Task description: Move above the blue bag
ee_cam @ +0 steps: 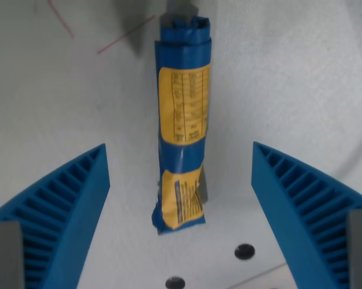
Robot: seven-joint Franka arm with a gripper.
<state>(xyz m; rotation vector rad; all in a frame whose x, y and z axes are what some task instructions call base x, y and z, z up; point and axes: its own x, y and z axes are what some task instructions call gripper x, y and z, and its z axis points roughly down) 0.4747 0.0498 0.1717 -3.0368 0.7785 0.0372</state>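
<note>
Left finger (61, 217): blue, ribbed, low at the wrist view's left, clear of the bag.
Blue bag (182, 120): rolled, yellow labels, lying lengthwise on the white table (301, 78), centred between the 2 fingers.
Holes (244, 251): 2 dark dots in the table below the bag.
Right finger (307, 211): blue, ribbed, apart from the bag.
Hand (181, 174): spread wide, gripping nothing.

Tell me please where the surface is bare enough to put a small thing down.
Bare white surface lies on the wrist view's right of the blue bag, and also on its left, below the thin red lines. The bottom middle, near the two dark holes, is tighter.
</note>
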